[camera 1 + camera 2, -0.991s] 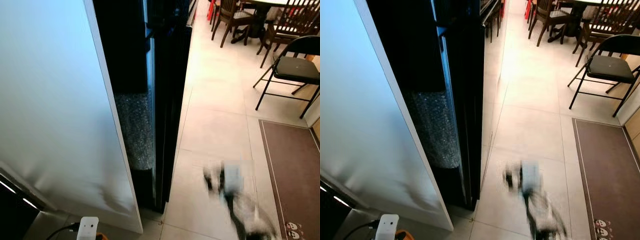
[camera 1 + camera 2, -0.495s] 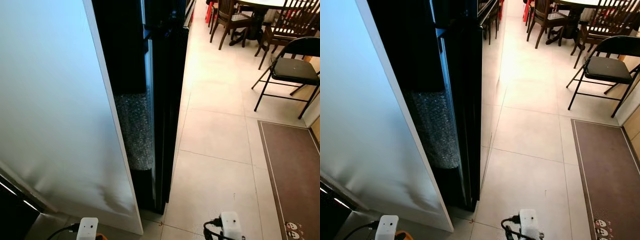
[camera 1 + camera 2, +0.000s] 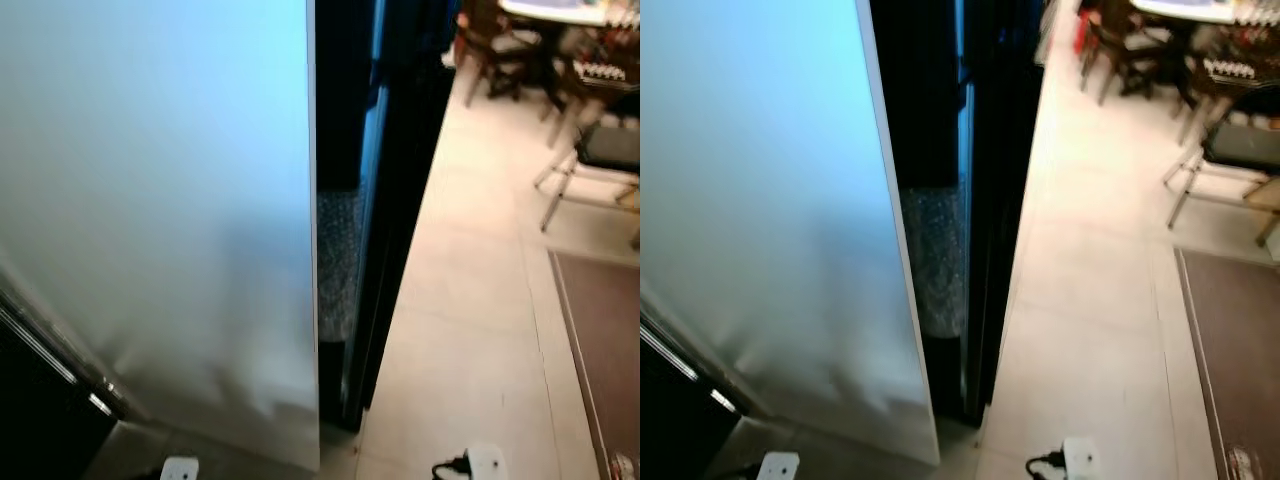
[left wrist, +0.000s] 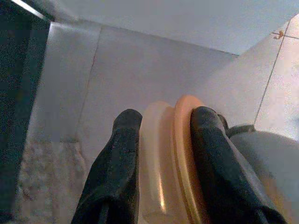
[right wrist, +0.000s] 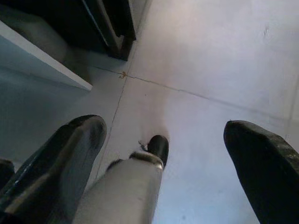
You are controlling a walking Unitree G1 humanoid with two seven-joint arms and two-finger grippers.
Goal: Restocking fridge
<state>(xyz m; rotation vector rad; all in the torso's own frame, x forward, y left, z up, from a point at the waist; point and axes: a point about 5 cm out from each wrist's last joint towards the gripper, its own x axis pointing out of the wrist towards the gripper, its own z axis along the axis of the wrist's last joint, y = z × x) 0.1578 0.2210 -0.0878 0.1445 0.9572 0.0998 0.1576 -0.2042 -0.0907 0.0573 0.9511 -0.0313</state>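
Your left gripper [image 4: 161, 154] is clamped on what looks like an orange-lidded container [image 4: 170, 163], carried low for the fridge [image 3: 390, 200] standing dark at top centre. Your right gripper [image 5: 163, 154] hangs spread wide and empty, free for the door.

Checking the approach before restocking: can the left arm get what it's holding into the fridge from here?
Probably not yet. The left gripper hangs low over the floor, shut on an orange container. The white panel stands before the robot, and the black fridge shows just a narrow dark gap.
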